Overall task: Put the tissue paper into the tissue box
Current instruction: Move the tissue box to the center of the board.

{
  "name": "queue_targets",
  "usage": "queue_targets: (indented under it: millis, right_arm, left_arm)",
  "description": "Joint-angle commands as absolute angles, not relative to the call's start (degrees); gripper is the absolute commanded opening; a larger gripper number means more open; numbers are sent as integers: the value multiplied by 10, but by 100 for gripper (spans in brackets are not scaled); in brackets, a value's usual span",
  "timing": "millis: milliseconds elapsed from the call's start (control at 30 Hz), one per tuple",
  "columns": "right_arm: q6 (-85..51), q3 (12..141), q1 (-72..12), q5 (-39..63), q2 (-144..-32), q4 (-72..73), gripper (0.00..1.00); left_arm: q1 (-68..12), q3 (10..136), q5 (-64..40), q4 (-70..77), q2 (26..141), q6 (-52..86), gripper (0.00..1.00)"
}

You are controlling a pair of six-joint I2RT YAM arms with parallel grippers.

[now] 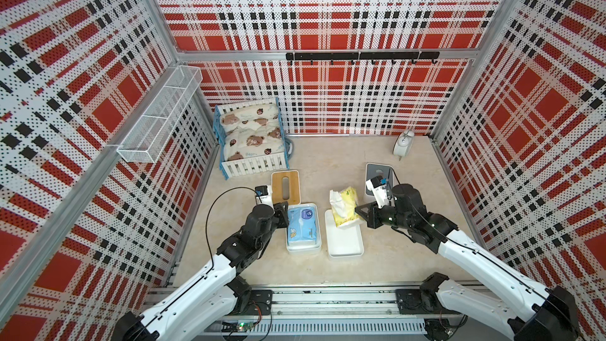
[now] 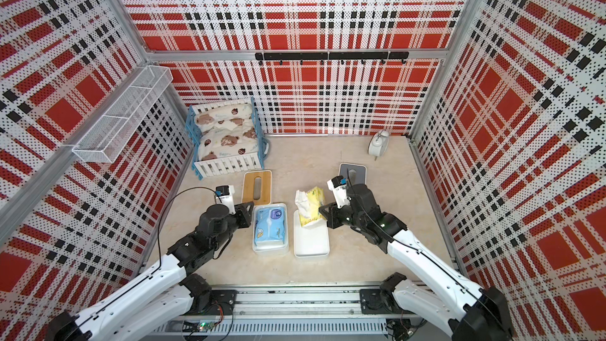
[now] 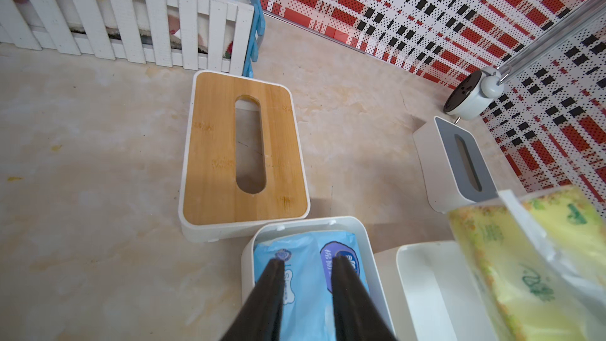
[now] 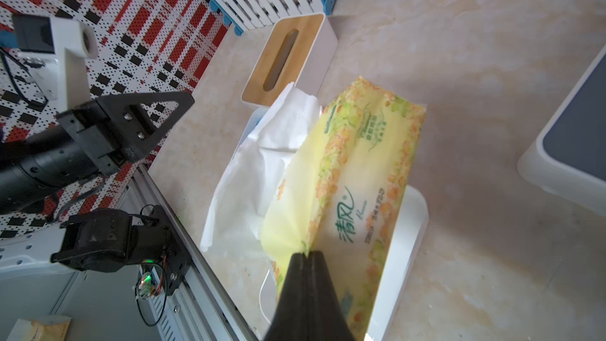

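Beige tabletop [image 1: 403, 257], yellow tissue pack [image 1: 344, 206]

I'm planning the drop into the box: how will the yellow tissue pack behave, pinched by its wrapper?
Probably floppy: the yellow tissue pack sags from the right gripper, which pinches only wrapper. Likely light, since that pinch holds it. The loose white tissue may snag on the white box rim.

Glossy plastic wrap on yellow tissue pack [image 4: 360, 172]; matt wood-grain lid [image 3: 213, 145]; smooth white plastic box [image 1: 344, 244]; polished stone-look tabletop [image 1: 410, 250].
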State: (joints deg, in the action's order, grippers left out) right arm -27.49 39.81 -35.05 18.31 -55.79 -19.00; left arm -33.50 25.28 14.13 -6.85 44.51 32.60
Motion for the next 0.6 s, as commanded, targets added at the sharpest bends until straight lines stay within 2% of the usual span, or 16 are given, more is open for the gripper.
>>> queue_targets:
  millis: [0, 567]
  right_arm:
    - [-305, 370, -364, 170, -542, -166, 0]
    - [-351, 329, -424, 165, -621, -86, 0]
  left_arm:
    - [-337, 248, 143, -55, 436, 329, 31]
    - [-337, 246, 138, -54, 455, 330, 31]
